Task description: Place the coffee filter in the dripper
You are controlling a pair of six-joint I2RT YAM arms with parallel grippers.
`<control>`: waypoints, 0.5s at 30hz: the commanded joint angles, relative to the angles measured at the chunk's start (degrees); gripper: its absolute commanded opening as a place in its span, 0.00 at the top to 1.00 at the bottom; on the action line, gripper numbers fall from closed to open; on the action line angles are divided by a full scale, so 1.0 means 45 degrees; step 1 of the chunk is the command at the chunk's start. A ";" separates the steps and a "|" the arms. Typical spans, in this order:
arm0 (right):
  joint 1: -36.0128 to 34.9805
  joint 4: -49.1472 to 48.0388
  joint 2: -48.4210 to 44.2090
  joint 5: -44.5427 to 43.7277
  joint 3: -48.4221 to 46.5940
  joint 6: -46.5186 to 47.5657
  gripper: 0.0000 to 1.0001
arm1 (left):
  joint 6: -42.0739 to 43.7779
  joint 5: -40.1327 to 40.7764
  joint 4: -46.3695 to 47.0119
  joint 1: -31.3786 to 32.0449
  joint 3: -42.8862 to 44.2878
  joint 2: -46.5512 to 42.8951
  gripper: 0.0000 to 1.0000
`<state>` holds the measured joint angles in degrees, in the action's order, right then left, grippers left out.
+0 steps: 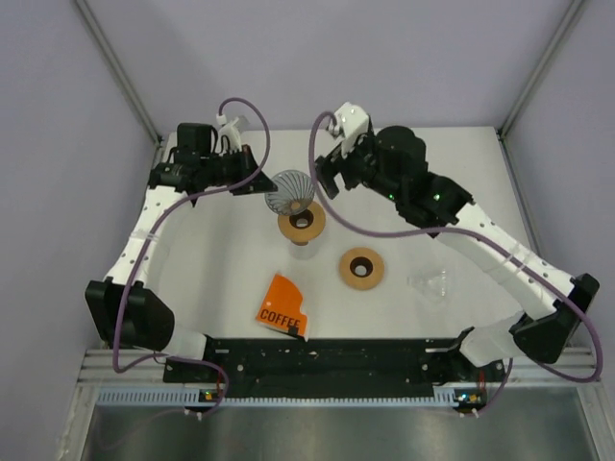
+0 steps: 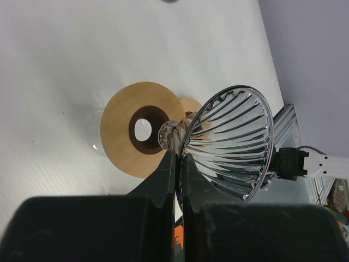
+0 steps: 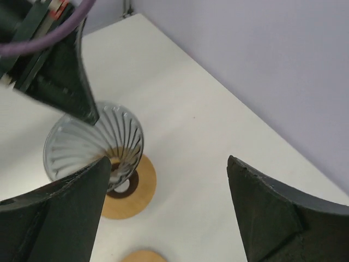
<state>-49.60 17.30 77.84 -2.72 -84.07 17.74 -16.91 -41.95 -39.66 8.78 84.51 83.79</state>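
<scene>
My left gripper point(image 1: 261, 182) is shut on the wall of a ribbed clear glass dripper cone point(image 1: 288, 192), held tilted with its narrow end at a wooden ring point(image 1: 301, 222) on a glass base. In the left wrist view the jaws point(image 2: 178, 155) pinch the cone point(image 2: 232, 144) at its wide rim, above the ring point(image 2: 139, 128). My right gripper point(image 1: 332, 178) is open and empty just right of the cone; its view point(image 3: 169, 159) shows the cone point(image 3: 92, 142) and ring point(image 3: 131, 188) below. An orange pack marked COFFEE point(image 1: 282, 307) lies near the front edge. No loose filter shows.
A second wooden ring point(image 1: 361, 269) lies on the table at centre right. A small clear glass piece point(image 1: 432, 284) lies further right. Grey walls close the back and both sides. The arm bases stand at the near edge.
</scene>
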 commanded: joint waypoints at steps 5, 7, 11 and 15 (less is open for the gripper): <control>0.0984 0.2464 0.2231 -0.0041 -0.2626 -0.5972 0.20 | -0.1633 0.0143 0.1760 -0.0016 -0.0868 -0.0845 1.00; 0.0965 0.2659 0.2505 0.0310 -0.2665 -0.6070 0.23 | -0.1751 0.0260 0.1898 -0.0017 -0.1006 -0.0944 1.00; 0.0984 0.2972 0.2954 0.0351 -0.2684 -0.6148 0.31 | -0.1828 0.0456 0.1996 -0.0017 -0.1182 -0.1022 1.00; 0.0965 0.2992 0.3287 0.0546 -0.2684 -0.6207 0.48 | -0.2102 0.0300 0.2387 -0.0016 -0.1436 -0.0925 1.00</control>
<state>-44.88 30.89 92.42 -1.58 -94.52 -8.12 -24.16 -39.62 -34.48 8.78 78.83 81.60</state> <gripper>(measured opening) 0.569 0.043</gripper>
